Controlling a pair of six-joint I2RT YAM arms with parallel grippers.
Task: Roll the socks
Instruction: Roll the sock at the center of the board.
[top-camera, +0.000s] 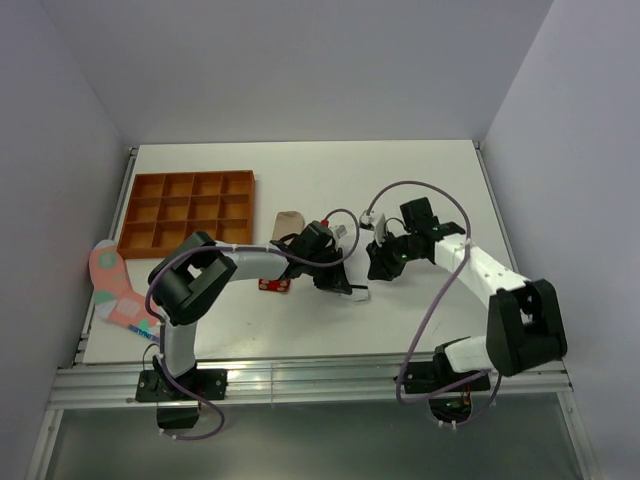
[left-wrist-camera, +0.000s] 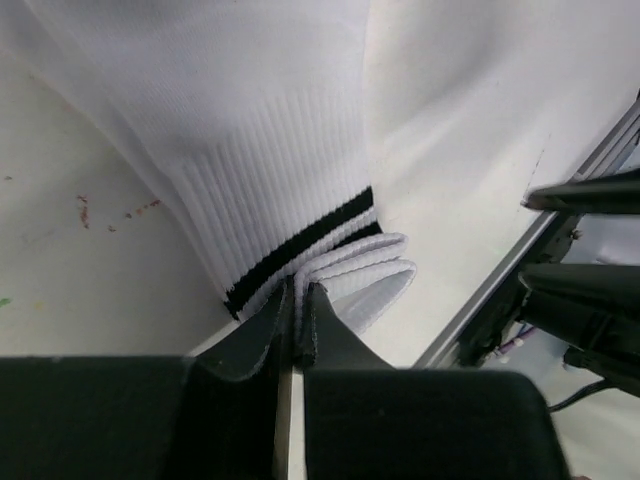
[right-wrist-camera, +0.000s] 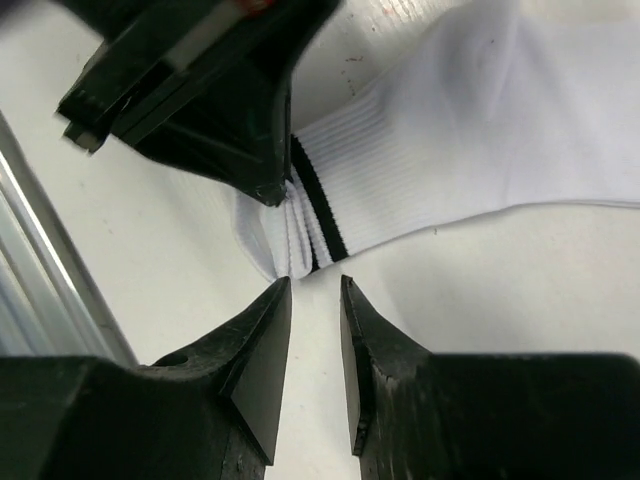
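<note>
A white sock (left-wrist-camera: 270, 130) with black cuff stripes lies flat on the table. My left gripper (left-wrist-camera: 300, 292) is shut on its folded cuff, with fabric pinched between the fingers. In the right wrist view the same sock (right-wrist-camera: 480, 130) stretches to the upper right, and the left gripper (right-wrist-camera: 200, 90) holds the cuff from above. My right gripper (right-wrist-camera: 315, 285) stands open just short of the cuff edge, with nothing between its fingers. In the top view both grippers meet mid-table, left (top-camera: 335, 275) and right (top-camera: 380, 262), hiding most of the white sock. A beige sock (top-camera: 290, 220) and a red spotted sock (top-camera: 273, 284) lie nearby.
An orange compartment tray (top-camera: 190, 210) sits at the back left. A pink patterned sock (top-camera: 115, 285) lies at the table's left edge. A metal rail (top-camera: 300, 380) runs along the near edge, close to the cuff in both wrist views.
</note>
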